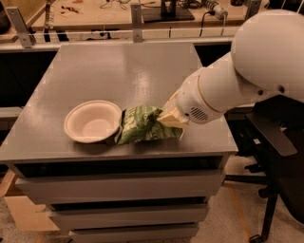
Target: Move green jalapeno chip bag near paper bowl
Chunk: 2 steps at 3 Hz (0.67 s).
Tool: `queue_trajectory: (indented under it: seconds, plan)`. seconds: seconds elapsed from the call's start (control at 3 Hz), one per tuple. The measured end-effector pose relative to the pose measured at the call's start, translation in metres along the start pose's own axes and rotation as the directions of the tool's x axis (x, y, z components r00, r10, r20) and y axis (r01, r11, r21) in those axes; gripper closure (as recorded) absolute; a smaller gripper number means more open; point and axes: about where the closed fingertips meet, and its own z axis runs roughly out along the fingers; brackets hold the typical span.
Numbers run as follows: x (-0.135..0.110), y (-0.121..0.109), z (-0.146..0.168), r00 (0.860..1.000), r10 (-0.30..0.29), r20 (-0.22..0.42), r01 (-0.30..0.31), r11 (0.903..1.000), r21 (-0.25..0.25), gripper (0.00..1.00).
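Note:
The green jalapeno chip bag (143,124) lies on the grey table (128,71) near its front edge, its left end touching the rim of the paper bowl (92,121). The bowl sits empty at the front left of the table. My gripper (170,118) is at the bag's right end, reaching in from the right under the white arm (247,71). It appears shut on the bag's right edge.
The table stands on grey drawers (118,204). A workbench with cables and tools (118,9) runs along the back. A black office chair (275,156) stands to the right of the table, under the arm.

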Motion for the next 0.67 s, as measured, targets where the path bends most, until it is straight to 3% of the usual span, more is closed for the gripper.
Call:
queue_trajectory:
  seconds: [0.67]
  plan:
    - [-0.0039, 0.0024, -0.0024, 1.0, -0.002, 0.004, 0.002, 1.0, 0.001, 0.59]
